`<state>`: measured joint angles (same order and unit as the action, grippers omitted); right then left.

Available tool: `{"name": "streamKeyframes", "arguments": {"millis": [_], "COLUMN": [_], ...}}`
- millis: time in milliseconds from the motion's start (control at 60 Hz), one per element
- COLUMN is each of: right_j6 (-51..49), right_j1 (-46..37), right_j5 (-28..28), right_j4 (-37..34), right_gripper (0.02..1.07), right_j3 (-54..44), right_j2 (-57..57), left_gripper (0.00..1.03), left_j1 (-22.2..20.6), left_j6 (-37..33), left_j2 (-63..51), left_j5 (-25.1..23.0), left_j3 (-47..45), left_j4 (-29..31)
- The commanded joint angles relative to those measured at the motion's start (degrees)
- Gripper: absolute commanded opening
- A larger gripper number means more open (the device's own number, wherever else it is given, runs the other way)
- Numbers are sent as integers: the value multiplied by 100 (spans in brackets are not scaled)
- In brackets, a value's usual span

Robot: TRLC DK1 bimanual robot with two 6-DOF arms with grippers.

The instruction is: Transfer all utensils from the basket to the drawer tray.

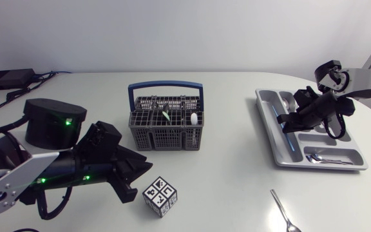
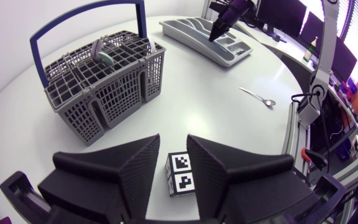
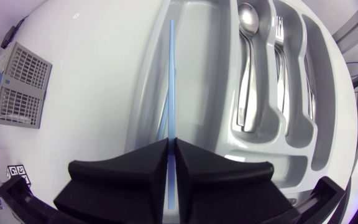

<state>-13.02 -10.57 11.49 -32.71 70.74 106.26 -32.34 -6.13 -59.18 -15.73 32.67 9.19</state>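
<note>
white table (image 1: 224, 167) lies under both my arms, smooth and pale. my right gripper (image 3: 171, 143) is clenched on a thin blue stick (image 3: 170, 74), perhaps a straw. both fingers press it from two sides, and most of its length goes out ahead of the jaws, over the long side compartment of the drawer tray (image 3: 197, 81). beside the jaws, in the next compartments, spoons (image 3: 247, 62) are lying. i judge the stick very light, smooth and a little bendy, so a hold near one end lets the far tip swing. a hold nearer the middle would be more calm, and it needs only gentle pressure. my left gripper (image 2: 173, 142) is released and holds nothing, with a marker cube (image 2: 180, 174) just ahead of the gap between its fingers. further ahead of it stands the basket (image 2: 104, 106), where a green-handled utensil (image 2: 102, 53) and some others wait. a loose spoon (image 2: 258, 96) lies on the table, well apart from both jaws.
</note>
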Motion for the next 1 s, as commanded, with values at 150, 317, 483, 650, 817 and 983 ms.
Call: {"name": "streamKeyframes", "arguments": {"millis": [150,317,483,650,817,983], "right_j6": [80,-395,-1054,-1748,-2399,-2908], "right_j1": [46,-7,11,55,72,152], "right_j5": [-50,56,-15,-155,-129,-111], "right_j4": [72,-7,-95,-315,-561,-807], "right_gripper": [60,83,83,81,59,28], "right_j3": [-16,-350,-1036,-1853,-2460,-2934], "right_j2": [53,-466,-1318,-2232,-2927,-3234], "left_gripper": [33,33,33,33,33,33], "left_j1": [96,105,105,70,-212,-660], "left_j6": [-125,-134,-134,-143,-134,-99], "left_j2": [179,205,222,179,-173,-718], "left_j5": [43,43,35,35,149,386], "left_j3": [-199,-217,-217,-155,38,275], "left_j4": [65,65,74,65,-5,-181]}}
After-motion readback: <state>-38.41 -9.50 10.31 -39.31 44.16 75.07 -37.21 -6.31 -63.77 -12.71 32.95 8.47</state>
